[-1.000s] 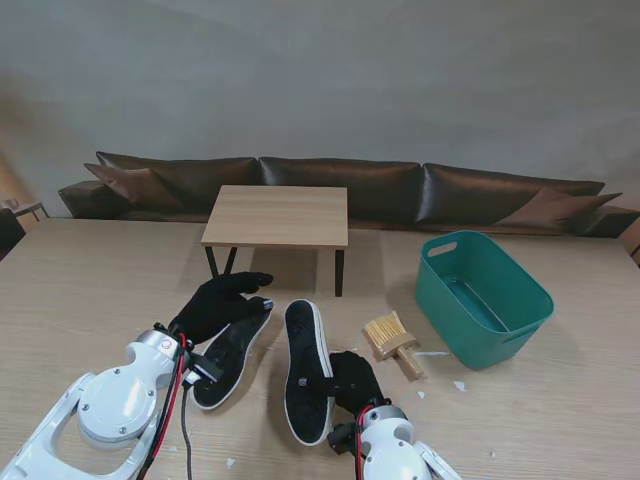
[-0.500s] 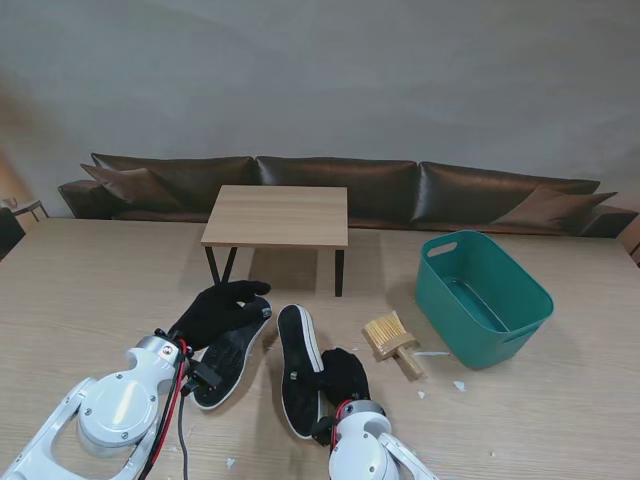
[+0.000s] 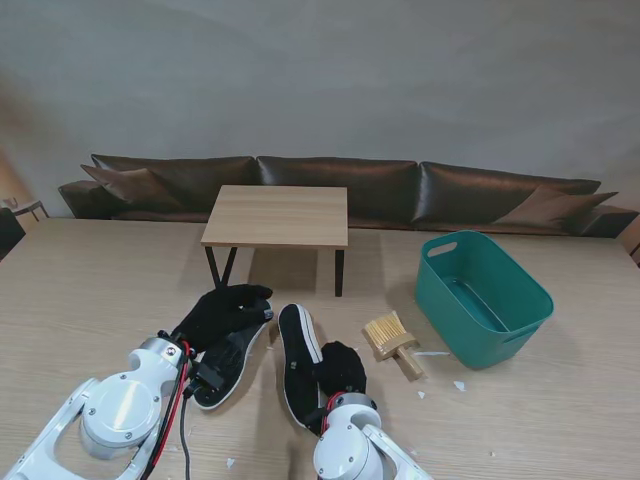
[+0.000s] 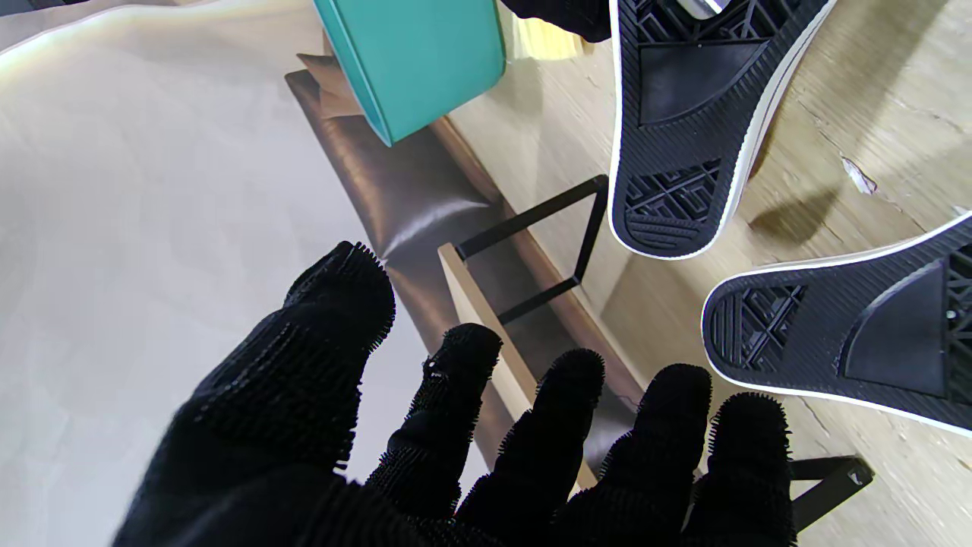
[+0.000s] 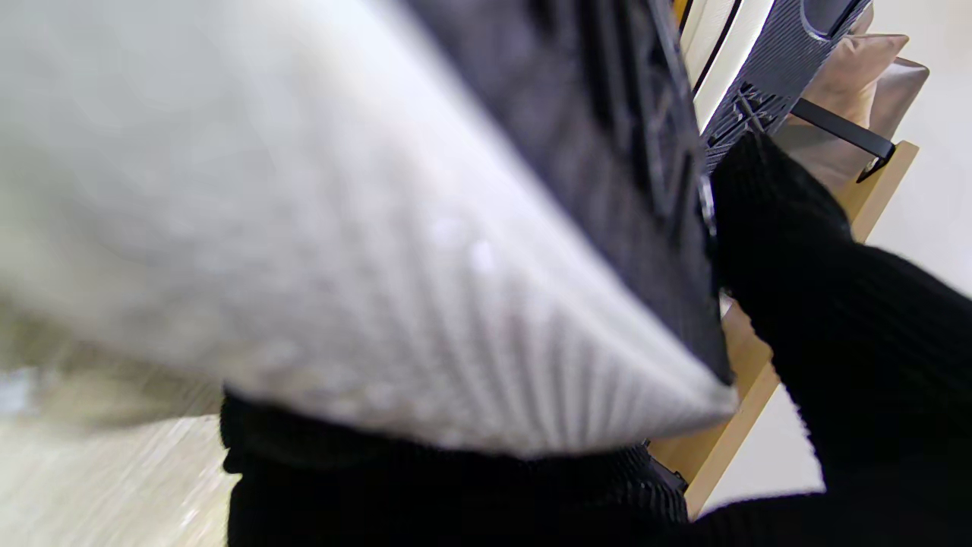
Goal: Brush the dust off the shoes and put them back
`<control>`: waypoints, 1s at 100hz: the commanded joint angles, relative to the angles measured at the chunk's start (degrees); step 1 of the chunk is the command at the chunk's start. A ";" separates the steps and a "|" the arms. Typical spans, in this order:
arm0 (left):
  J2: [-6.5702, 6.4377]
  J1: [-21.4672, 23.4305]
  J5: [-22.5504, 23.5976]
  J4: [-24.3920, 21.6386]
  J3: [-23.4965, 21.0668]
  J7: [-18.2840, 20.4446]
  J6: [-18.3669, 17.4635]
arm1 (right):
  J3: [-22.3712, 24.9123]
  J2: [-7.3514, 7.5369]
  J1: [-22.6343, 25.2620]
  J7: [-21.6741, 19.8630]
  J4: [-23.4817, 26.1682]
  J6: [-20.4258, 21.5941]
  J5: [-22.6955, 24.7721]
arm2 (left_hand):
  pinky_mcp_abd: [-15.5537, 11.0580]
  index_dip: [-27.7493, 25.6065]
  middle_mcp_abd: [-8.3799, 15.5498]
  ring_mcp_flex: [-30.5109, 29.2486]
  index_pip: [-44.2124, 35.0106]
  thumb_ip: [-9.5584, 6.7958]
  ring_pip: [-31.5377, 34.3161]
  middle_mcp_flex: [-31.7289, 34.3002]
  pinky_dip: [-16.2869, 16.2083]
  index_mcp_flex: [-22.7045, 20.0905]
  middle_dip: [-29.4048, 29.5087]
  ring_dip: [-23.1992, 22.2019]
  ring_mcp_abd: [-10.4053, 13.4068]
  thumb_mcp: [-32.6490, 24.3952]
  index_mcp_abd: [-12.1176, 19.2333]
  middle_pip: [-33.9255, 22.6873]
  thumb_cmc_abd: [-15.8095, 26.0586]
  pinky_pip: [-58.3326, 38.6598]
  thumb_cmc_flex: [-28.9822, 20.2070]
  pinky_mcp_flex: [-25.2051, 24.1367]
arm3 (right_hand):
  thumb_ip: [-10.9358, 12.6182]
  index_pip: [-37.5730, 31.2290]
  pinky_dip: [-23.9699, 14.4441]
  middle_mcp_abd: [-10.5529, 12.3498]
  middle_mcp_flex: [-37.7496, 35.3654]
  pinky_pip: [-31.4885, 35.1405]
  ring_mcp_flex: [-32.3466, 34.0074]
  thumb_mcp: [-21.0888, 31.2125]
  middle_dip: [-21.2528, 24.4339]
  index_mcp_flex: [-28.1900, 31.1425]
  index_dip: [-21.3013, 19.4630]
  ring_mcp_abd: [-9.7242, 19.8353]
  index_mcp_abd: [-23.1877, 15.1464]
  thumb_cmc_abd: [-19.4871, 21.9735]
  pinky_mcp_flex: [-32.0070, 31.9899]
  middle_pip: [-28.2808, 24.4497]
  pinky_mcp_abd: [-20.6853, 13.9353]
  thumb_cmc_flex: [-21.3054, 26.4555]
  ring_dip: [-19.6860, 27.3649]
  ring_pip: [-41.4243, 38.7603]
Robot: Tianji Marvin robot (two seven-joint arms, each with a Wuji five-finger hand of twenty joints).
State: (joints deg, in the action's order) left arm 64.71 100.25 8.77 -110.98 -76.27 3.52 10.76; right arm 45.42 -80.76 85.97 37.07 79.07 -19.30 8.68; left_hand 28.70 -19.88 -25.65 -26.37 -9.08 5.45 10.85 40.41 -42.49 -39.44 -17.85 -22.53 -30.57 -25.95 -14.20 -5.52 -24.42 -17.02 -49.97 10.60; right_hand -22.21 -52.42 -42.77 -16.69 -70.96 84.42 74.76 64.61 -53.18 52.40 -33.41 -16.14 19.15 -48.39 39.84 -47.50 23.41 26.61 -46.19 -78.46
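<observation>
Right shoe: our right hand [image 3: 341, 368] grips the right shoe [image 3: 298, 362] by its side, sole turned up, near the middle of the surface [image 3: 80, 290]; our right wrist view adds the blurred white sidewall [image 5: 395, 304] close against the lens and a gloved finger [image 5: 790, 228] pressed on the sole.
Left shoe: the left shoe [image 3: 230, 355] lies sole up on the surface, just left of the right shoe; our left wrist view shows both treads [image 4: 850, 334] sharply.
Left hand: our left hand [image 3: 222, 308] hovers over the toe end of the left shoe, fingers [image 4: 448, 410] spread, holding nothing.
Brush: the brush [image 3: 392, 340] lies right of the shoes, near the green tub [image 3: 520, 300]; our left wrist view also shows its bristles.
Low table: the low table [image 3: 278, 215] stands farther from us.
</observation>
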 commanded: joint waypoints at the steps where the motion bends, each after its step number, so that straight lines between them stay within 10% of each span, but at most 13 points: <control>1: 0.22 0.12 -0.33 -0.41 0.03 1.05 0.25 | 0.02 -0.41 0.01 -0.05 -0.11 -0.58 0.52 | -1.93 -0.47 0.23 1.53 -0.27 -2.03 -0.44 0.60 -1.33 -0.64 -0.62 -0.41 0.34 1.50 0.32 -0.20 1.31 1.28 0.21 -0.14 | 5.40 -5.91 -0.59 3.02 3.78 -1.03 -0.06 11.16 2.80 -3.48 1.12 4.37 -7.74 5.13 5.51 -0.62 -1.13 9.03 2.06 3.43; 31: 0.14 0.12 -0.76 -0.37 -0.05 1.56 0.52 | 0.36 -0.41 0.12 0.18 -0.04 -2.59 1.57 | -1.87 -0.59 0.14 1.44 -0.31 -2.09 -0.44 1.25 -1.58 -0.90 -0.94 -0.48 0.26 2.03 0.23 -0.37 1.61 1.38 0.17 -0.07 | 7.49 -1.29 0.09 2.62 14.84 -3.14 -3.73 9.24 6.20 -12.85 3.82 1.45 -4.92 8.76 -3.44 -3.22 -1.20 4.39 5.66 11.74; 49: 0.12 0.12 -0.99 -0.25 -0.09 1.76 0.54 | 0.80 -0.08 0.49 -0.83 0.81 -4.09 1.62 | -1.81 -0.62 0.13 1.29 -0.28 -2.13 -0.38 1.62 -1.68 -0.94 -1.12 -0.52 0.29 2.31 0.22 -0.46 1.75 1.43 0.13 0.00 | 16.47 6.72 1.36 1.89 22.35 -5.38 -10.28 7.73 11.16 -16.79 -0.62 0.11 -3.49 13.91 -8.67 -3.52 -1.53 -0.43 5.89 13.68; 100: 0.08 0.06 -1.47 0.02 -0.07 2.15 0.79 | 1.01 1.30 0.67 -5.07 2.77 -6.97 2.58 | -1.83 -0.70 -0.06 1.07 -0.29 -2.23 -0.30 2.32 -1.85 -1.11 -1.53 -0.58 0.03 2.90 0.14 -0.60 2.04 1.51 -0.07 0.10 | 17.15 9.94 1.62 1.23 38.62 -8.98 -25.33 2.90 16.80 -30.79 1.43 -1.54 -3.79 15.97 -18.85 1.49 -3.63 -6.27 8.23 20.38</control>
State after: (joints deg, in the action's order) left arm 64.65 100.12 7.48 -110.84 -76.33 4.62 11.22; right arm 46.43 -79.95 86.01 33.62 81.52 -25.80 11.36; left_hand 28.67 -20.10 -25.65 -26.46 -9.08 4.97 10.85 41.14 -43.20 -39.80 -19.00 -22.53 -30.57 -24.43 -14.26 -5.71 -23.82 -16.97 -49.97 10.60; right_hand -8.26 -43.08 -40.95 -16.89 -35.57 80.18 52.98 64.81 -38.03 25.09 -33.03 -15.17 19.73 -33.90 29.41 -46.89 19.68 21.45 -39.01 -61.54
